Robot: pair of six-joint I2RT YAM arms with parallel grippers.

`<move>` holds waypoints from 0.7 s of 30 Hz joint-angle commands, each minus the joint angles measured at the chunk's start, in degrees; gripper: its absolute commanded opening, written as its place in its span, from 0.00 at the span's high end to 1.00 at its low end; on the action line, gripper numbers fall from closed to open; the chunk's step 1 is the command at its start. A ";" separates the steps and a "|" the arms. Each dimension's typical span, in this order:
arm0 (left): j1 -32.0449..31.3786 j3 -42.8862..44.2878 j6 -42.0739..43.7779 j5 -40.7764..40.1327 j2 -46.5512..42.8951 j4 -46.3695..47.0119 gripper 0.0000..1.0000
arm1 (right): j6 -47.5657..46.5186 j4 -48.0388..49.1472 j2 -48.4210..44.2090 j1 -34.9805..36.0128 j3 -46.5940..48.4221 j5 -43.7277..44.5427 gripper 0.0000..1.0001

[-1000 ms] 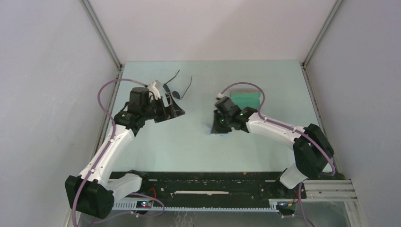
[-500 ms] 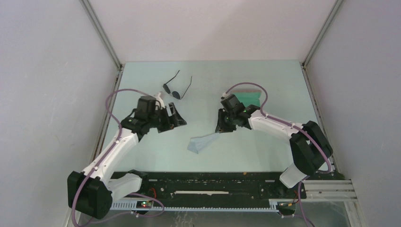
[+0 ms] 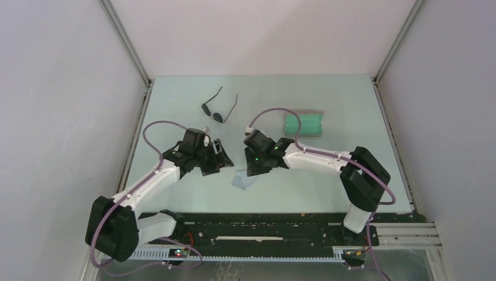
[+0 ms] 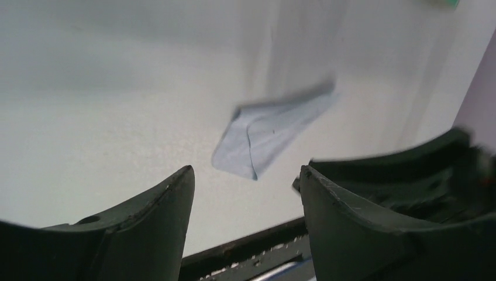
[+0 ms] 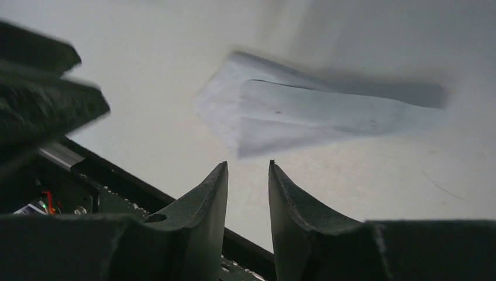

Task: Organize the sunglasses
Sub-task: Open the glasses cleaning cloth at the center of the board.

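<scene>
The sunglasses (image 3: 214,114) are seen in the top view only, as a small pair with a thin black wire frame and two dark oval lenses. They are laid on the pale green bench (image 3: 327,170), in its far left part, and are held by nothing. The frame is set at a slant, with one lens nearer the left edge and the other slightly nearer the front. Both long slim temple arms are unfolded and pointed toward the far edge, roughly parallel. Which side faces up cannot be told at this size.
</scene>
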 commanded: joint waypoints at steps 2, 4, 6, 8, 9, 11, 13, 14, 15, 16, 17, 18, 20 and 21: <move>9.34 -0.27 -2.84 -5.70 -10.16 -2.83 0.28 | -1.09 -0.98 4.37 3.54 4.59 6.12 0.60; 11.31 0.11 -2.94 -6.88 -12.10 -4.50 0.28 | -0.82 -1.71 6.93 4.52 6.48 7.17 0.60; 12.17 0.26 -2.92 -6.66 -12.63 -4.99 0.28 | -0.10 -2.59 8.74 5.37 8.24 8.64 0.60; 12.31 0.17 -2.45 -6.31 -12.46 -5.07 0.28 | 0.92 -2.23 9.52 6.09 8.63 10.29 0.60; 12.37 0.03 -2.17 -6.02 -12.14 -5.18 0.27 | 1.33 -2.00 9.73 6.38 8.65 11.22 0.60; 12.53 -0.21 -1.79 -5.84 -11.72 -5.41 0.27 | 1.98 -2.07 10.31 6.53 8.95 12.65 0.60; 12.57 -0.55 -1.66 -5.52 -11.60 -5.43 0.27 | 1.93 -2.22 10.85 6.58 9.44 13.66 0.61; 12.57 -0.68 -1.64 -5.40 -11.63 -5.23 0.27 | 1.80 -2.23 11.18 6.54 9.66 13.91 0.62; 12.65 -0.86 -1.52 -5.25 -11.72 -5.09 0.27 | 1.74 -2.39 11.49 6.54 9.93 13.93 0.62; 12.66 -0.88 -1.47 -5.22 -11.87 -5.01 0.27 | 1.86 -2.54 11.76 6.54 10.28 13.90 0.63; 12.66 -0.89 -1.39 -5.26 -11.93 -5.03 0.27 | 1.97 -2.42 11.83 6.59 10.32 13.58 0.63; 12.66 -0.95 -1.38 -5.18 -11.99 -5.00 0.27 | 1.94 -2.22 11.79 6.55 10.28 13.28 0.63; 12.68 -1.07 -1.31 -5.07 -12.04 -4.92 0.26 | 1.79 -2.06 11.86 6.69 10.57 13.13 0.63; 12.74 -1.10 -1.29 -5.02 -11.99 -4.89 0.26 | 1.65 -2.11 12.08 6.76 11.02 13.19 0.63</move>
